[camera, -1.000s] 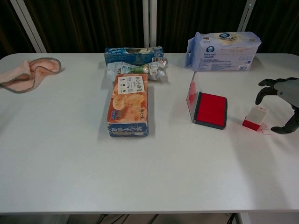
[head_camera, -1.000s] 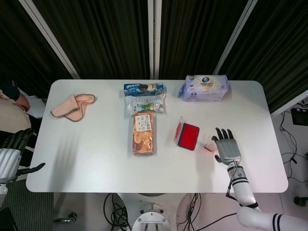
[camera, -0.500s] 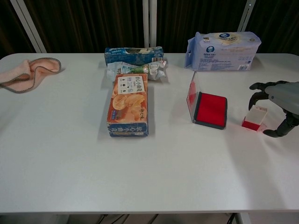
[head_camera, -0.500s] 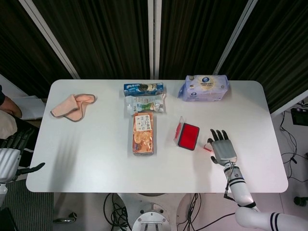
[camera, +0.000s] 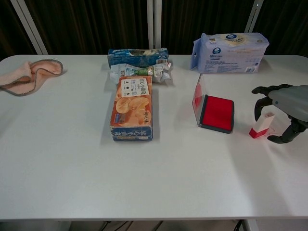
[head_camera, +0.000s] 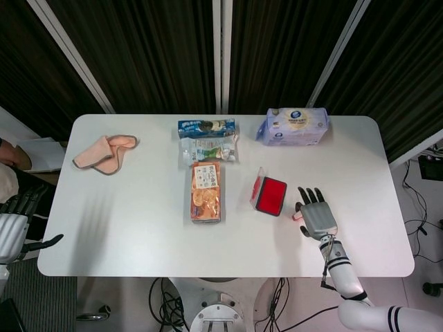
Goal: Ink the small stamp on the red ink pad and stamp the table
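Left hand (head_camera: 12,232) hangs off the table's (head_camera: 138,228) left edge, near the front-left corner; seen in head view only, fingers spread, nothing in it.

Pink cloth (head_camera: 104,153) lies crumpled by the back-left corner.

Near the back edge, approx. centre: blue snack pack (head_camera: 206,126), w/ a clear wrapped pack (head_camera: 210,149) just in front of it. An orange biscuit box (head_camera: 205,191) lies flat in front of those, long side running front to back.

Tissue pack (head_camera: 293,126) sits at the back edge, right of centre.

Ink pad (head_camera: 270,195) sits right of centre, mid-depth, lid (camera: 197,97) standing up on its left side, red surface exposed.

Stamp (camera: 262,125) stands on the table just right of the pad, apart from it, tilted a bit; clear top, red base. In head view it's mostly hidden under the hand.

Right hand (camera: 284,108) is arched over the stamp from the right, palm down. Fingers (camera: 260,102) curl down at the stamp's far side, thumb (camera: 284,137) at its near side. Can't tell if they're actually touching the stamp or gripping it — hand isn't clearly closed on it.
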### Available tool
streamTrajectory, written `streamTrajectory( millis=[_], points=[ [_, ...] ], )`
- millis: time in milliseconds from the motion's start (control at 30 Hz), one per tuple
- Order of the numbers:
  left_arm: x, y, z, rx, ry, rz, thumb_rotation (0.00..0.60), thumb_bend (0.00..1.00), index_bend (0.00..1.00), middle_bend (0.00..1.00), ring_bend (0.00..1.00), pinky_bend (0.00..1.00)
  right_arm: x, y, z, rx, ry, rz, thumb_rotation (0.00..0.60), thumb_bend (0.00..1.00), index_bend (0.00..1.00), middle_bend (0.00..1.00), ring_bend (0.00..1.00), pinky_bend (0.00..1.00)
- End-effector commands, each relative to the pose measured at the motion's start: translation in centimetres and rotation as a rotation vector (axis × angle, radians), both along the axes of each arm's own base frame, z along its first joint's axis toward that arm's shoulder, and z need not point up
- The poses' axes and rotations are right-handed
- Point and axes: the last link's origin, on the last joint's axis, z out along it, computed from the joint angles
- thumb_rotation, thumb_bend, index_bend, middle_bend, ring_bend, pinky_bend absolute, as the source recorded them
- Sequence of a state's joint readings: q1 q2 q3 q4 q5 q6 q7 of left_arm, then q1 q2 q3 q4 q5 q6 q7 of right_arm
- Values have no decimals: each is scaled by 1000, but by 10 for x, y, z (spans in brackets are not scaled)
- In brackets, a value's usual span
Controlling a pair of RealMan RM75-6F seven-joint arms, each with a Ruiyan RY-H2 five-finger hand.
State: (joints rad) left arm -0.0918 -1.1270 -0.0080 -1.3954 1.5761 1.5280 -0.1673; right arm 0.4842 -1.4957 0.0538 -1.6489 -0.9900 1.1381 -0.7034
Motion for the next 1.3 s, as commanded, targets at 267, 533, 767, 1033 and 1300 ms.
streamTrajectory(
  millis=[267, 533, 767, 1033, 1300],
  points=[
    [0, -1, -1, -3, -2, -1, 440, 10, 12, 71, 77, 173, 1, -2, 3, -4, 1, 18, 600, 182, 343, 3, 0, 0],
    [4, -3, -1, -7, 6, -2, 440, 10, 12, 71, 77, 173, -3, -22, 22, 141, 77, 214, 600, 184, 144, 62, 0, 0],
    [12, -2, -9, -24, 12, -5, 441, 10, 13, 71, 77, 173, -20, -30, 39, 161, 49, 323, 600, 176, 303, 251, 0, 0],
    [23, 0, -18, -40, 23, -12, 442, 10, 14, 71, 77, 173, -34, -41, 47, 191, 37, 382, 600, 176, 361, 312, 0, 0],
    [29, 2, -19, -39, 35, -10, 442, 9, 14, 70, 77, 173, -39, -46, 44, 215, 11, 401, 600, 176, 359, 316, 0, 0]
  ],
)
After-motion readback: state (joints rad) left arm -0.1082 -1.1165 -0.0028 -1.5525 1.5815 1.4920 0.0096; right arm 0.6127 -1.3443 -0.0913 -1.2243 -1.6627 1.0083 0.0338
